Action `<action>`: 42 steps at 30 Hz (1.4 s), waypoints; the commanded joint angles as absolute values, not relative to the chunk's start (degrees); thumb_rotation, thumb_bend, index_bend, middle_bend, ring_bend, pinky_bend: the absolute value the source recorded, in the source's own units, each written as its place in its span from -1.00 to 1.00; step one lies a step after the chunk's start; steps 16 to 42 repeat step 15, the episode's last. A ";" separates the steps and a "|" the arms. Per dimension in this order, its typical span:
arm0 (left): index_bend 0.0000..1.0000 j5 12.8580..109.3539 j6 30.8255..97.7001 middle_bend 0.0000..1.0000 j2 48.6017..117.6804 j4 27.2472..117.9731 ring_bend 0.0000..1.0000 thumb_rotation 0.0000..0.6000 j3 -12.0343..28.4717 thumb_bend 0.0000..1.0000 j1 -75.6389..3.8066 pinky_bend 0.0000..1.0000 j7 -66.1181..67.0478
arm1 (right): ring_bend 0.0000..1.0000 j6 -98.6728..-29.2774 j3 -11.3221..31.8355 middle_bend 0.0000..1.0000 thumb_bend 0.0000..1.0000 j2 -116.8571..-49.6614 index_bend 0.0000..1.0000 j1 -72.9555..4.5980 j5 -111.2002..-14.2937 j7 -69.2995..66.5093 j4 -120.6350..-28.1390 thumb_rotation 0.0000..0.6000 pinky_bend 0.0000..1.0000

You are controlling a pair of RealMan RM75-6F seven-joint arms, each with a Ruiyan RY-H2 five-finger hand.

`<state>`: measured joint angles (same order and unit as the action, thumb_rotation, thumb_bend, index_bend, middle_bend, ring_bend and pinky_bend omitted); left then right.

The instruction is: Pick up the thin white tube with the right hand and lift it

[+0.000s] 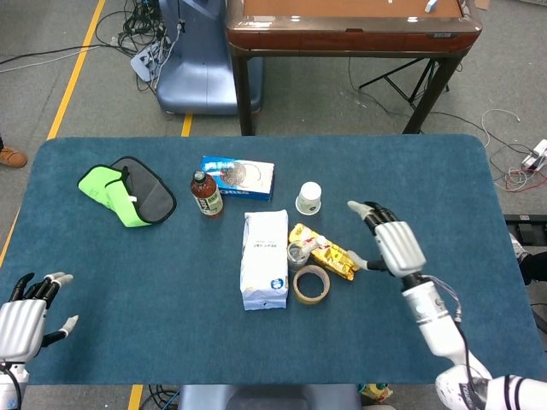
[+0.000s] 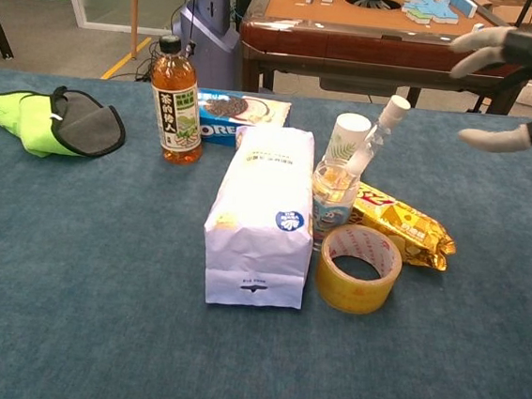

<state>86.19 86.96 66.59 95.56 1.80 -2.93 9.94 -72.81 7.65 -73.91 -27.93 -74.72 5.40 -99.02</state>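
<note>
The thin white tube point(image 2: 378, 135) stands in a small clear jar point(image 2: 335, 199) at mid-table, leaning to the right with its cap uppermost. In the head view the tube point(image 1: 311, 247) is only a faint sliver over the jar point(image 1: 297, 254). My right hand point(image 1: 390, 240) hovers to the right of it, well apart, fingers spread and holding nothing; in the chest view the right hand point(image 2: 517, 65) sits at the top right edge. My left hand point(image 1: 27, 314) hovers at the table's near left corner, fingers apart and empty.
Around the jar stand a white paper bag point(image 2: 262, 216), a yellow tape roll point(image 2: 359, 267), a yellow snack packet point(image 2: 401, 224) and a white cup point(image 2: 349, 138). Further left are a tea bottle point(image 2: 176, 103), an Oreo box point(image 2: 232, 113) and a green-grey cloth point(image 2: 52, 119).
</note>
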 commanded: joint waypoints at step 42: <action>-0.51 86.62 87.41 -0.55 67.39 97.18 -0.41 1.00 2.02 -0.52 -3.24 -0.84 11.61 | -0.76 -83.93 1.39 -0.58 -0.35 -61.36 -0.62 -12.30 -75.27 7.57 -105.75 1.00 -0.65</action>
